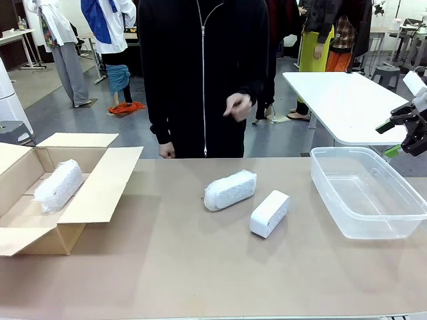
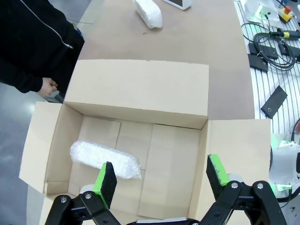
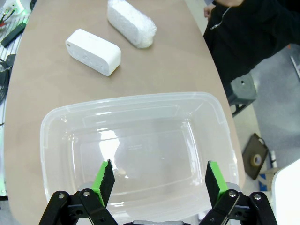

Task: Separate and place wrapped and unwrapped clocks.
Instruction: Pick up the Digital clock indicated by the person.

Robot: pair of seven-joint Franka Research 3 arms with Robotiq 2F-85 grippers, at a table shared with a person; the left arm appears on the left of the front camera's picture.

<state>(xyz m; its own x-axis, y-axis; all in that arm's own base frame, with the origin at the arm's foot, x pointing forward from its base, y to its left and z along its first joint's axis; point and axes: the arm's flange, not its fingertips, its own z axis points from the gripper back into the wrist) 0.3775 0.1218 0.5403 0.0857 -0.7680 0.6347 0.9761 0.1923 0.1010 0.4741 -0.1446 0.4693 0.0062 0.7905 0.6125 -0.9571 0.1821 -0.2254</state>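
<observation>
The left fingers (image 2: 107,180) stand wide apart with nothing between them, above an open cardboard box (image 2: 140,89). One bubble-wrapped clock (image 2: 105,160) lies in the box just beyond the picture-left pad. The right fingers (image 3: 105,180) are also spread and empty, above a clear plastic tub (image 3: 140,101).

Past the tub's far rim, on the picture-left finger's side, the bare white clock (image 3: 93,51) lies on the counter (image 1: 167,267). The loose wrapped clock (image 3: 131,22) lies just beyond it, and the two are close but not touching.

The bare clock looks stiff, light and glossy, so probably slippery. It is best pinched across its narrow width at mid-length, on the flat long sides and not the rounded ends.

The wrapped one should give under the pads, and its wrap may slide. Grip it firmly across the middle, away from the loose crinkled ends.
</observation>
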